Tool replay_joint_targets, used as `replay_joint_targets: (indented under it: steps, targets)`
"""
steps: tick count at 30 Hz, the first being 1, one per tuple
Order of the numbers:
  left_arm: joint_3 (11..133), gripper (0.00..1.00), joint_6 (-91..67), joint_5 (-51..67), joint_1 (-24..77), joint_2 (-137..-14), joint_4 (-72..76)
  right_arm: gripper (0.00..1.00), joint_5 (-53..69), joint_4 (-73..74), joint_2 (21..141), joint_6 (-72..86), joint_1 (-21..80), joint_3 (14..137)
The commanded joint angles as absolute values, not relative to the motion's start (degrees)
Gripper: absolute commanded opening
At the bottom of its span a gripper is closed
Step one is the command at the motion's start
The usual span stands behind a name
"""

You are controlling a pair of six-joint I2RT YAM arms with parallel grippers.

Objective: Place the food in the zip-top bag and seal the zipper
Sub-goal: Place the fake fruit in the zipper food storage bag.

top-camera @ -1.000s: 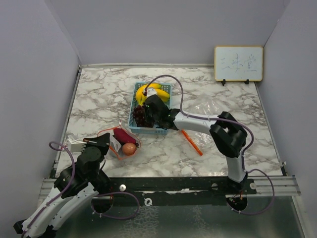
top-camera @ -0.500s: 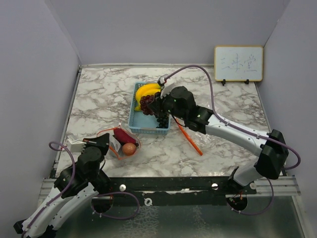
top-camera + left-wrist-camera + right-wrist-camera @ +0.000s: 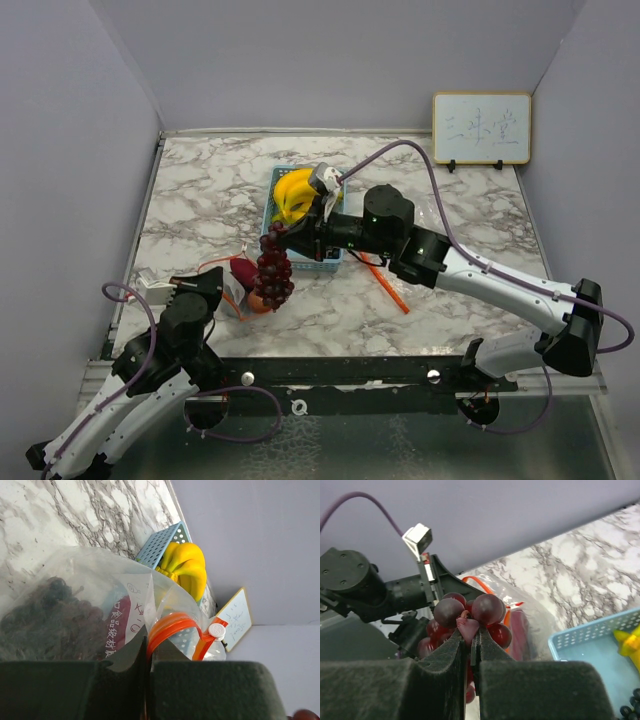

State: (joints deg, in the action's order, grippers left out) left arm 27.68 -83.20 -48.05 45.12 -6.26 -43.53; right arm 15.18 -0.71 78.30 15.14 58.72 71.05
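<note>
The right gripper (image 3: 471, 634) pinches the grape cluster (image 3: 275, 270) by its stem so it hangs over the zip-top bag (image 3: 229, 291) at lower left — the left gripper (image 3: 148, 662) clamps the bag's edge to hold it open.

Basket (image 3: 162, 549) and left tool (image 3: 148, 664) hem in the bag (image 3: 85, 575).
</note>
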Motion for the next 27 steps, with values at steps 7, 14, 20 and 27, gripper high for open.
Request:
replay_joint_targets:
  steps: [7, 14, 20, 27]
  targets:
    - [27.04, 0.00, -82.29, -48.39, 45.18, -8.13, -39.59, 0.03, 23.63, -8.80, 83.00, 16.51, 60.73, 72.41]
    - [26.92, 0.00, -82.07, -48.33, 45.19, -7.57, -39.55, 0.03, 26.56, -11.24, 88.84, 18.15, 60.76, 73.94]
    - [26.06, 0.00, -82.18, -48.48, 45.20, -6.86, -39.46, 0.03, 26.65, -10.58, 88.28, 18.13, 61.03, 74.98]
    - [25.64, 0.00, -82.69, -48.41, 45.18, -6.10, -39.94, 0.02, 27.72, -7.61, 85.84, 17.30, 61.31, 78.31]
